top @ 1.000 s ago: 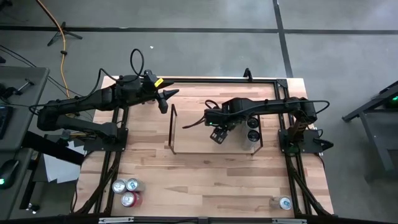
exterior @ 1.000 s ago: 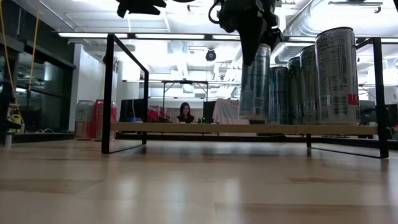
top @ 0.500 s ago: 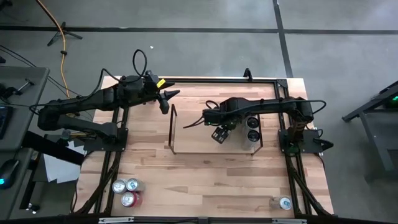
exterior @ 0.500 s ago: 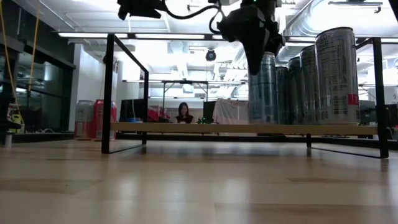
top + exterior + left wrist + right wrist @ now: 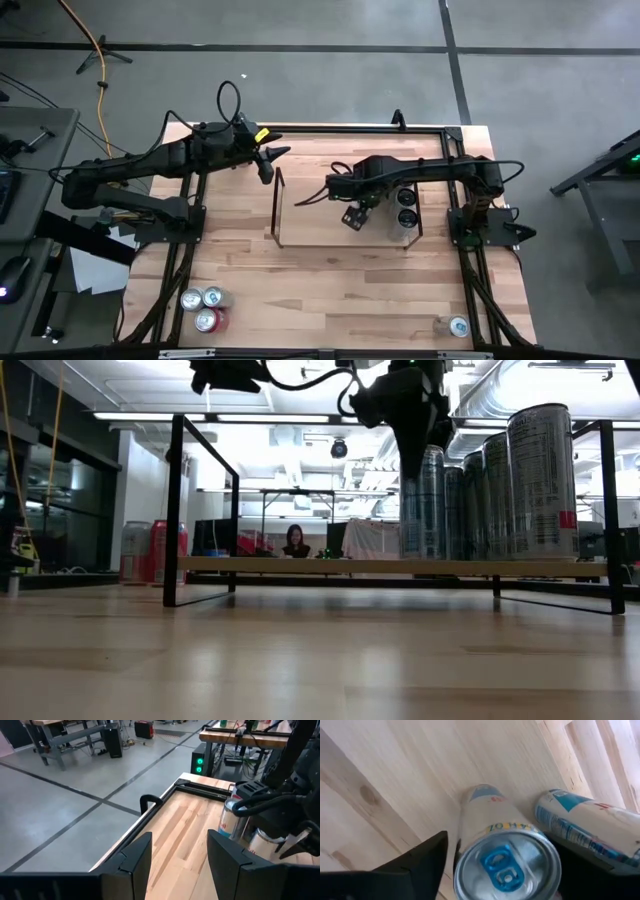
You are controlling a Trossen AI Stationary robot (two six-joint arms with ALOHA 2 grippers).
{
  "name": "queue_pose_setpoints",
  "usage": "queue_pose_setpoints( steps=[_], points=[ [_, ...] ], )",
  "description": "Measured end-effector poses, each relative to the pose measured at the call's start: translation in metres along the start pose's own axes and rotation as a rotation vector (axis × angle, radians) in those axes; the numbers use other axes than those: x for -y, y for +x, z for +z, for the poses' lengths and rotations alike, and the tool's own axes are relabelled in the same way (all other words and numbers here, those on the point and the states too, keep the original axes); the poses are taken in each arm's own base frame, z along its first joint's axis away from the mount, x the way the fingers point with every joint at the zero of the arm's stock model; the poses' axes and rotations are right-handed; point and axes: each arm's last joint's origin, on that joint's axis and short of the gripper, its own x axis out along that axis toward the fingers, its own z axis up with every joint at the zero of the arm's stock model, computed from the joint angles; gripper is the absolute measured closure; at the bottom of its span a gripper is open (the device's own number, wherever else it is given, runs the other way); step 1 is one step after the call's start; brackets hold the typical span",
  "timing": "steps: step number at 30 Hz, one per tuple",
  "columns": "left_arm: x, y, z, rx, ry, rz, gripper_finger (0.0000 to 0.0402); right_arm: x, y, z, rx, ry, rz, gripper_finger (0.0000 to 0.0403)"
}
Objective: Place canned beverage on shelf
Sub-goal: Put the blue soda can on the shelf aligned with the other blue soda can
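The shelf [image 5: 277, 210] [image 5: 300, 565] is a low black-rod rack in the middle of the table. Several tall cans stand in a row at its right end. The leftmost is a pale can [image 5: 422, 500] [image 5: 507, 865] with a blue pull tab. It stands upright on the shelf's board, directly under my right gripper [image 5: 370, 197] [image 5: 502, 870]. That gripper points down and is open, one finger on either side of the can's top. My left gripper [image 5: 270, 158] [image 5: 177, 865] hovers open near the table's far left, holding nothing. My right gripper comes from above with its fingers on either side of the can's top rim [image 5: 470, 855]. One finger [image 5: 420, 865] stands a little clear of the can. Whether the other finger touches the rim I cannot tell. The can stands upright on the shelf.
A neighbouring can [image 5: 585, 820] stands close beside the pale one, with others [image 5: 407, 197] [image 5: 541, 480] further along. More cans stand at the table's near left [image 5: 205, 305] and one at the near right [image 5: 455, 326]. A black rail frame [image 5: 330, 128] runs along the table's edges.
The pale can has shifted down and toward the other cans, and now stands upright on the shelf's board beside them. My right gripper has sunk slightly with it and stays above its top.
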Motion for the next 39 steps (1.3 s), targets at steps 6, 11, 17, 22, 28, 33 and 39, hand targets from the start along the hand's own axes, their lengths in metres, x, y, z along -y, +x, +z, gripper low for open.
queue_pose_setpoints(
  steps=[6, 11, 17, 22, 28, 33, 39],
  points=[
    [0.000, 0.000, 0.000, 0.001, 0.000, 0.000, 0.0254, 0.006, -0.012, 0.000, 0.003, -0.105, -0.007, 0.0044],
    [0.000, 0.000, 0.000, 0.002, 0.000, 0.000, 0.0254, 0.017, -0.036, 0.008, 0.053, -0.183, 0.012, 0.0037],
    [0.000, 0.000, 0.000, 0.002, -0.002, 0.000, 0.0254, 0.022, -0.070, 0.020, 0.219, -0.256, 0.100, 0.0036],
    [0.000, 0.000, 0.000, 0.002, -0.002, 0.000, 0.0254, 0.009, -0.081, 0.020, 0.269, -0.409, 0.261, 0.0036],
    [0.000, 0.000, 0.000, 0.002, -0.002, 0.000, 0.0254, -0.007, -0.056, 0.007, 0.181, -0.570, 0.174, 0.0058],
    [0.000, 0.000, 0.000, 0.002, -0.002, 0.001, 0.0254, -0.026, -0.059, 0.006, 0.290, -0.670, 0.195, 0.0208],
    [0.000, 0.000, 0.000, 0.002, -0.026, 0.001, 0.0254, -0.031, -0.059, 0.003, 0.297, -0.893, 0.172, 0.0380]
  ],
)
